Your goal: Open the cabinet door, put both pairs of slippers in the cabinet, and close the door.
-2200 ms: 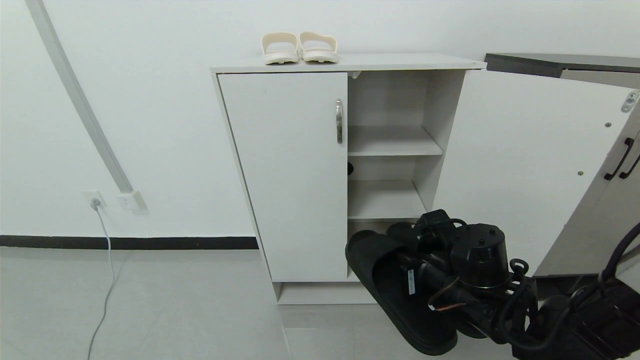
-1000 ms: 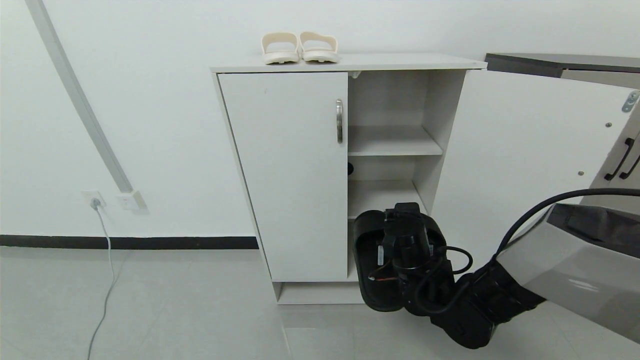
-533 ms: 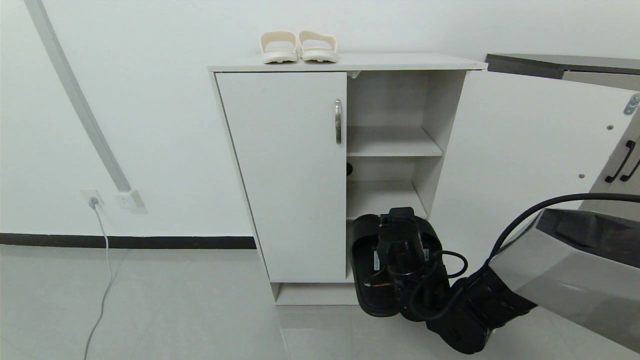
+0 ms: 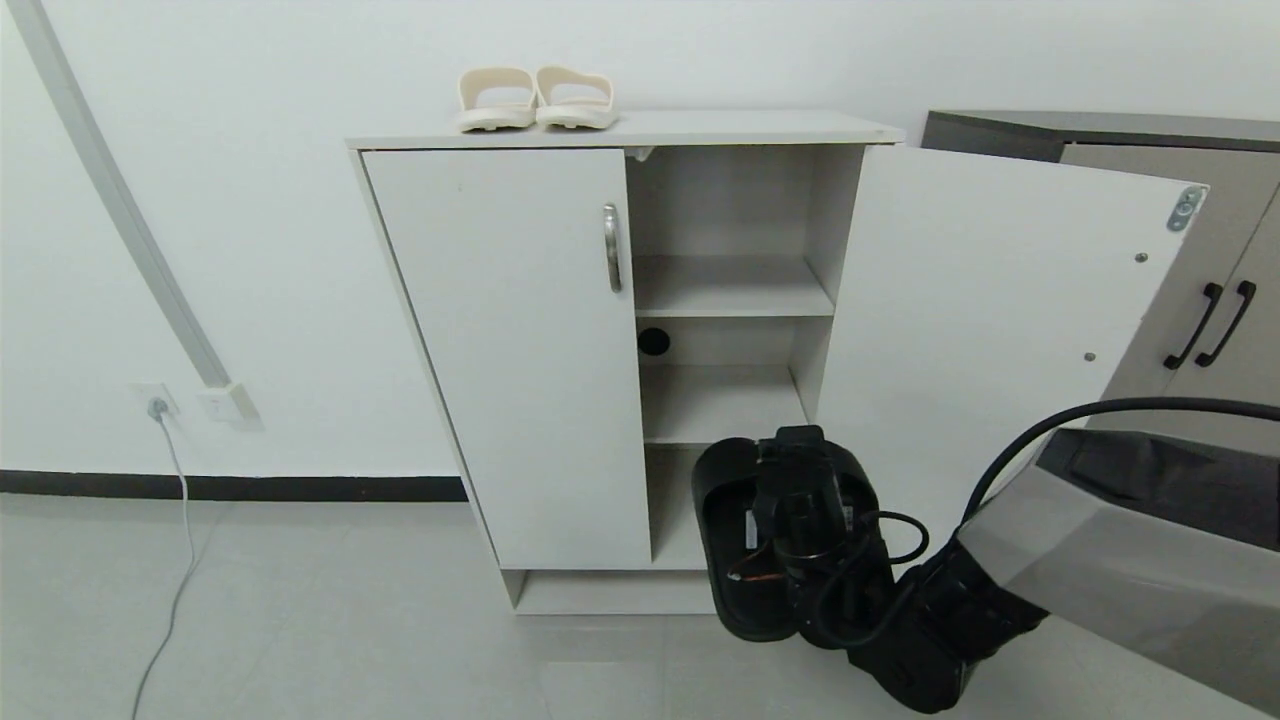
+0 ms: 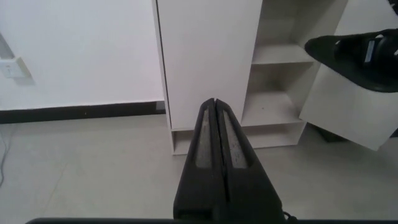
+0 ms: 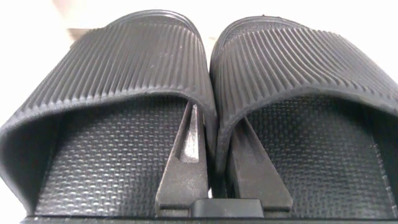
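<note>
Since earlier, right tool [image 6: 216, 155] has been swinging black slippers [image 4: 730, 530] up to cabinet [image 4: 500, 350] bottom compartment [image 4: 675, 510] (camera panning too), clamping their inner walls. Not shelved yet; door [image 4: 980, 330] is standing open, beige slippers [image 4: 537, 98] are waiting on top, left tool [image 5: 214, 134] is idling, pinched together, empty.

The right arm [image 4: 1130, 560] comes in from the lower right, its grey forearm sloping down to a black wrist [image 4: 930, 630] with a cable looped around it. The right end effector [image 4: 795, 490] points away from the robot and slightly downward. Its two fingers [image 6: 186, 155] are drawn close together, one inside each of the black slippers [image 4: 728, 540]. They pinch the adjoining inner walls, and the toes point away from the wrist. The left end effector [image 5: 214, 112] points forward and slightly downward, its fingers pressed flat against each other with nothing between them.
</note>
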You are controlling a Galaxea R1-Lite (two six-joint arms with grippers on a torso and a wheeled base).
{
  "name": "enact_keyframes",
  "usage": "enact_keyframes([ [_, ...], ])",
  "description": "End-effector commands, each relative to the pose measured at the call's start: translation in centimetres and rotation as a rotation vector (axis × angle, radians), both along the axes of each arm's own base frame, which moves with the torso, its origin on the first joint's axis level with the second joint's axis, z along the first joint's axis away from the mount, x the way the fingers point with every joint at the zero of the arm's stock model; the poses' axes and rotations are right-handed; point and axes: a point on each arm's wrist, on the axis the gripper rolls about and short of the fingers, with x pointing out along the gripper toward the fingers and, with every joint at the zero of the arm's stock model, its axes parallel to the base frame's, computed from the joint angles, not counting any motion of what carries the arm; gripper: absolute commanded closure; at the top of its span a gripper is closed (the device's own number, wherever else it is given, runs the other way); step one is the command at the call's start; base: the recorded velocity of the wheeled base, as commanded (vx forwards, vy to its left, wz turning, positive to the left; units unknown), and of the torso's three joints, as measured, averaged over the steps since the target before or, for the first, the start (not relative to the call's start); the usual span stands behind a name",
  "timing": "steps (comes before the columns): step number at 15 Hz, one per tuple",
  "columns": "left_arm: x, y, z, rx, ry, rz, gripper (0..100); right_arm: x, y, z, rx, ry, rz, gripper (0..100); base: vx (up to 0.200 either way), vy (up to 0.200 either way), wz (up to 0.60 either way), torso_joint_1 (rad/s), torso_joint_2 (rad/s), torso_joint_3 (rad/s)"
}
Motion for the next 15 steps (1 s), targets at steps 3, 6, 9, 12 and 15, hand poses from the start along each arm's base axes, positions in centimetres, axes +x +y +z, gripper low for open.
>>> enact_keyframes([
  [3,0.0,0.0,0.0,0.000,0.001,0.001,100,0.6,1.0,-1.9,0.028,0.003,0.099,100,0.000,0.000,0.00,0.000,0.00,0.000],
  [6,0.0,0.0,0.0,0.000,0.001,0.002,100,0.9,1.5,-2.0,0.015,-0.005,0.112,100,0.000,0.000,0.00,0.000,0.00,0.000],
  [9,0.0,0.0,0.0,0.000,0.001,0.002,100,1.4,2.4,-2.1,0.022,-0.017,0.136,100,0.000,0.000,0.00,0.000,0.00,0.000],
  [12,0.0,0.0,0.0,0.002,0.001,-0.001,100,1.8,2.8,-2.8,0.019,-0.013,0.136,100,0.000,0.000,0.00,0.000,0.00,0.000],
  [15,0.0,0.0,0.0,0.002,0.001,-0.001,100,1.8,2.8,-3.0,0.016,-0.010,0.136,100,0.000,0.000,0.00,0.000,0.00,0.000],
])
